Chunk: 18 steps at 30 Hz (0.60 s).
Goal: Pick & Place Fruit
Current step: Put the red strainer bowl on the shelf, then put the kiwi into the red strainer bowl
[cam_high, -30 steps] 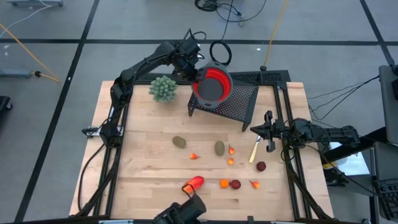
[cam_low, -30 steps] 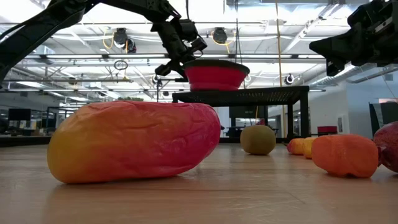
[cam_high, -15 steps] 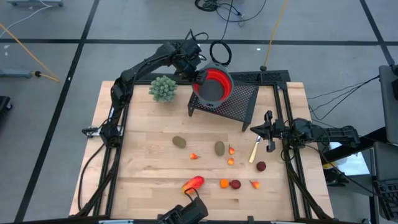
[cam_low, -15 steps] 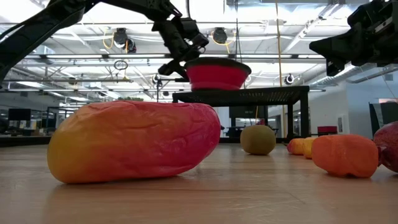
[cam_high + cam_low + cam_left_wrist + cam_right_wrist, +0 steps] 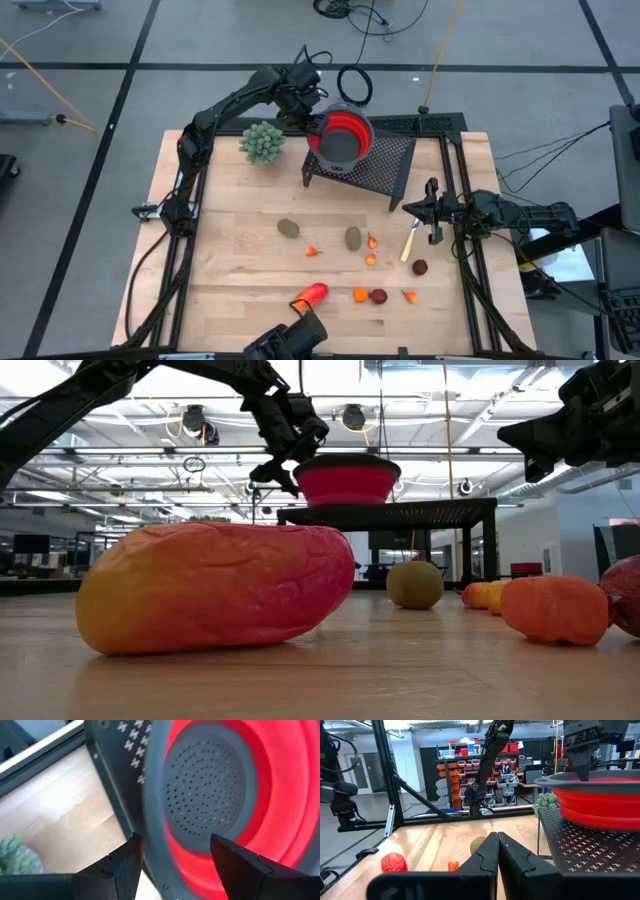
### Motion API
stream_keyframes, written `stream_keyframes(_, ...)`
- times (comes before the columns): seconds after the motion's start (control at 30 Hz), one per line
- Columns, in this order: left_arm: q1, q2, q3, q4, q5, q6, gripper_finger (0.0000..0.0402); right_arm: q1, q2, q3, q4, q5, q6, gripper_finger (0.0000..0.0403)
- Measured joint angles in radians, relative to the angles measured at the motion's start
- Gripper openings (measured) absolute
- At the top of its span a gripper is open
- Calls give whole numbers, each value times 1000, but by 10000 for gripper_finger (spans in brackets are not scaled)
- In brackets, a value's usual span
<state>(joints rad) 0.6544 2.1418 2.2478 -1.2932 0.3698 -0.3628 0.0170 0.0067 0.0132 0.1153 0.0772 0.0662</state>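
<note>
The left hand (image 5: 314, 118) hangs at the back of the pale wooden worktop (image 5: 230, 240), its two dark fingers (image 5: 117, 870) spread apart on either side of the grey rim of a red collapsible colander with a perforated grey base (image 5: 341, 135); the fingers stand off the rim on both sides and grip nothing. The colander sits on a black perforated metal stand (image 5: 380, 165) at the back of the worktop, and a green bushy plant ball (image 5: 262, 142) sits just beside the stand, on the left arm's side. The right hand (image 5: 432, 215) waits near the right edge of the worktop, its fingers (image 5: 490, 852) pressed together and empty, next to a small pale yellow stick-shaped piece (image 5: 409, 243). The fruit lies scattered on the worktop in front of the stand: two olive-brown oval pieces (image 5: 288, 228) (image 5: 353, 238) in the middle, a longer red-orange piece (image 5: 311, 294) near the front edge, a dark-red round piece (image 5: 420, 267) towards the right side, another dark-red bit (image 5: 378, 296) beside a small orange bit (image 5: 360, 294), and several tiny orange-red bits (image 5: 371, 259) between them, all well apart from the colander
</note>
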Motion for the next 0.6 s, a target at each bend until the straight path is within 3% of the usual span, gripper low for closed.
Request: stream_keyframes(0.6,62,-45,0,-5,60,20,232,0,0,0,0,0,0,0)
